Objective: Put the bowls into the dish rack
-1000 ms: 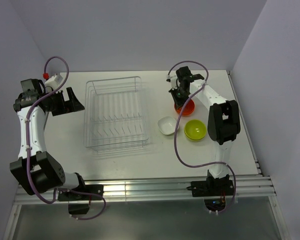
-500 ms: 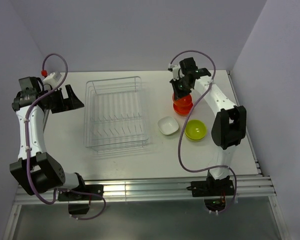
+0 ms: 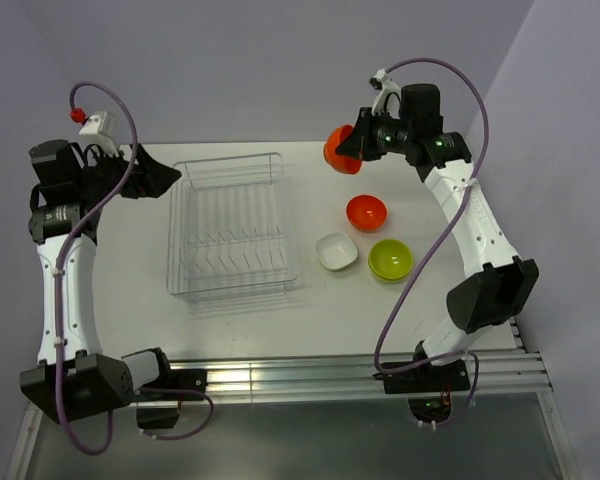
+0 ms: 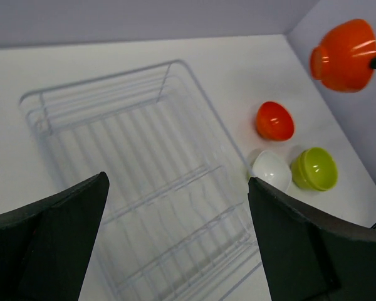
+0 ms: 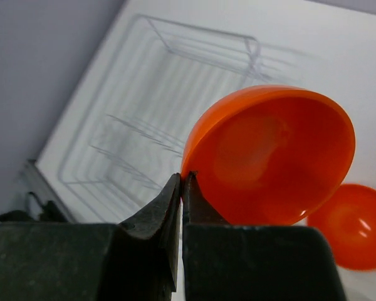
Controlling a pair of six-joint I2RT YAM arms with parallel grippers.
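Top external, right gripper [image 3: 354, 146]: clamped on rim of held bowl [image 3: 338, 150], aloft right of rack [image 3: 227, 225].
Left gripper [image 3: 152, 177]: jaws apart, left of rack.
Orange bowl [image 3: 367, 211], white bowl [image 3: 336, 251], green bowl [image 3: 390, 260]: resting right of rack.

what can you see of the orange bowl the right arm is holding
The held orange bowl is small, round, glossy, plastic by its look, with a low foot ring. It hangs clear of the table, tipped on its side, its empty inside facing the right wrist camera. The right end effector is shut on its rim; nothing else touches it. A second orange bowl sits on the table nearby, the dish rack further off.
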